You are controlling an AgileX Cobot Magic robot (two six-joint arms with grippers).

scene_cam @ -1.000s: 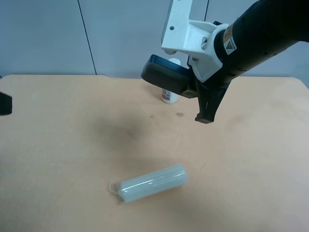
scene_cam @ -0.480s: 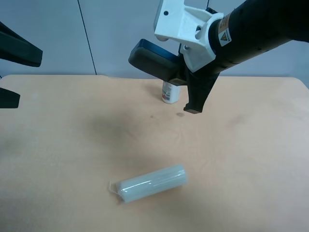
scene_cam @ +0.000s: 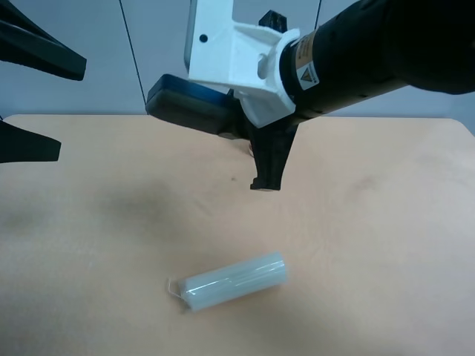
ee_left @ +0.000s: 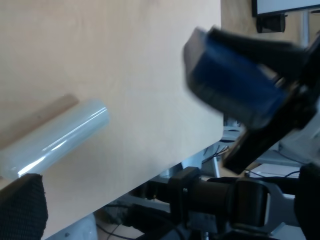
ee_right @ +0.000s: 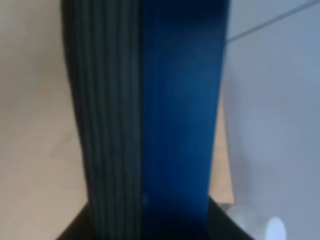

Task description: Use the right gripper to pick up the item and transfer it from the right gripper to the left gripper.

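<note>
Gripping eraser [scene_cam: 193,111] aloft, R fingers [scene_cam: 269,159]; L fingers [scene_cam: 44,52] spread.

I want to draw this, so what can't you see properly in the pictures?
Left gripper: high view, cut off by the picture's edge; its body is out of frame.
Eraser: right wrist view, so close its ends are cut off; left wrist view, blurred.
White blob: right wrist view, too blurred to name.
</note>
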